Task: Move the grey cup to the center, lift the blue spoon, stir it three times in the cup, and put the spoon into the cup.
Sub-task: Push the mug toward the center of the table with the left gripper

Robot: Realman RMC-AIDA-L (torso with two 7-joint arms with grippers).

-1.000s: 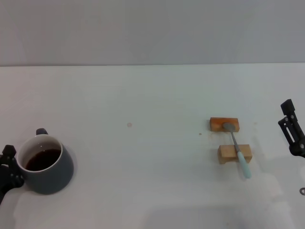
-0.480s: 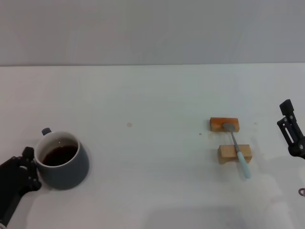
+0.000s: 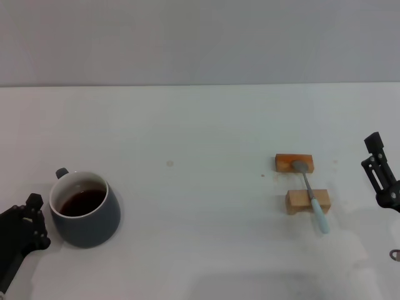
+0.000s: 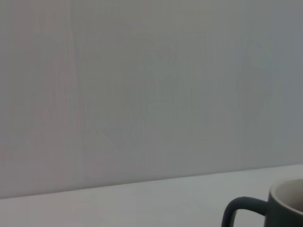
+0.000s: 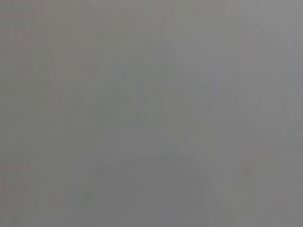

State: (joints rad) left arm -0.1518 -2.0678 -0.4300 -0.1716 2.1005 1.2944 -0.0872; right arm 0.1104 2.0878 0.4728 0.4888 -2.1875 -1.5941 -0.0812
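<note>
The grey cup (image 3: 85, 210), dark slate with a white inside and brown liquid, stands at the table's left front, its handle toward the back left. Its rim and handle also show in the left wrist view (image 4: 279, 208). My left gripper (image 3: 36, 222) is nearly closed just left of the cup, a small gap apart from it. The blue spoon (image 3: 311, 197) lies across two wooden blocks at the right, with its pale blue handle toward the front. My right gripper (image 3: 379, 172) hangs at the right edge, to the right of the spoon and apart from it.
The spoon's bowl rests on the orange-brown block (image 3: 294, 163) and its stem on the lighter block (image 3: 306, 201). The white table (image 3: 200, 137) runs back to a grey wall. The right wrist view shows only plain grey.
The cup has slid right from the left edge with my left gripper at its side. The gripper has since drawn back a little to the left. The right arm has barely moved.
</note>
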